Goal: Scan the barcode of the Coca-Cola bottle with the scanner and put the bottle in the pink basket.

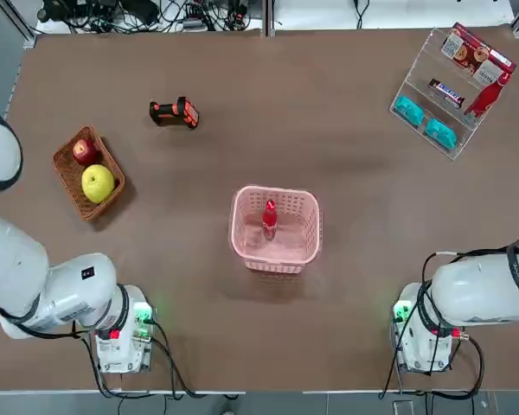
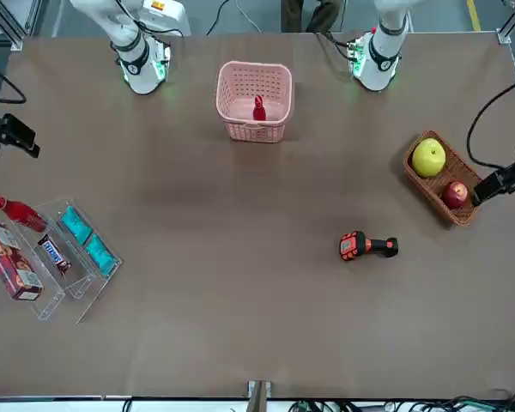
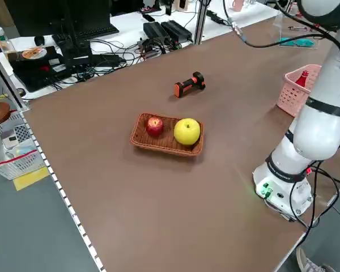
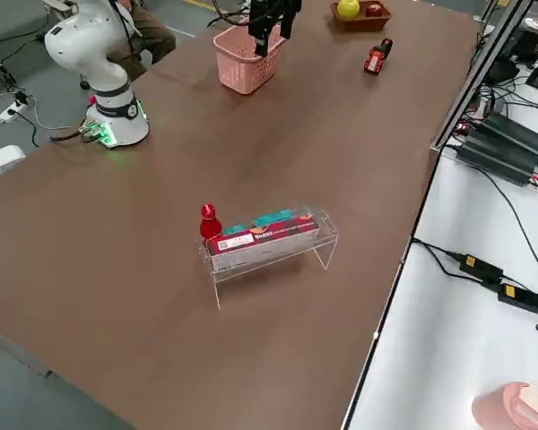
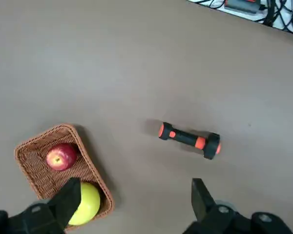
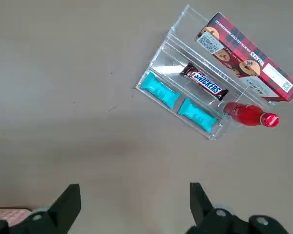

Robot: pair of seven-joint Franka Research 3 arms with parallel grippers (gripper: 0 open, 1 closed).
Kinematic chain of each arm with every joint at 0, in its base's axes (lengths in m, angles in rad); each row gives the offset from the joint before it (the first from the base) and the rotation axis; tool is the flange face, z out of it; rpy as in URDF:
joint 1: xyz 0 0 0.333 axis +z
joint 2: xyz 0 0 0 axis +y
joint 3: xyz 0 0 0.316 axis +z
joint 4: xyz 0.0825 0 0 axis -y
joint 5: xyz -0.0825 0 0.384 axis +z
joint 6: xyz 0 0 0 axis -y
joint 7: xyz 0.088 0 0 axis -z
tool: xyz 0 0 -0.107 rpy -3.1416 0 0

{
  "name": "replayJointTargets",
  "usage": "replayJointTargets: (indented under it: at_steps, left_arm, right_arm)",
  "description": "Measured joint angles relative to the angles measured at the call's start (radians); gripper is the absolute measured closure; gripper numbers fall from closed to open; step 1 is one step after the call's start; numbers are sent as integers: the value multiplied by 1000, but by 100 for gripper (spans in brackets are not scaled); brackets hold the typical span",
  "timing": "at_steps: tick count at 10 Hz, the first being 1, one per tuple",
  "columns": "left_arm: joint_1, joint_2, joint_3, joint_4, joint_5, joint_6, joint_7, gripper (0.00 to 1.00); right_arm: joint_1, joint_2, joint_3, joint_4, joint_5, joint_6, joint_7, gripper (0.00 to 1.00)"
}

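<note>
Coca-Cola bottle point(image 1: 269, 218) upright in pink basket point(image 1: 306, 235); both hands spread, empty. Risk: lattice wall nudged, toppling bottle.

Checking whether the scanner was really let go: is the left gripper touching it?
Apart. In the left wrist view the left gripper hangs open, with bare table between its fingers and the scanner.

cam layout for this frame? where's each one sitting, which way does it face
Top: overhead, looks down; arm bases at bottom; pink basket central.
Front: across the table, faces robot; bases at top.
Left side: raised, sees wicker basket and one arm.
Right side: raised, sees clear rack and one arm.
Left wrist: left gripper open, scanner ahead.
Right wrist: right gripper open.
Shared: top and front show the basket.
</note>
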Motion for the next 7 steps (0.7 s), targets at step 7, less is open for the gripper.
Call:
replayJointTargets:
  at_steps: [7]
  left_arm:
    - [1, -49, 4, -1, -56, -93, 73, 0]
  right_arm:
    - [-7, 0, 3, 1, 0, 0, -2, 1]
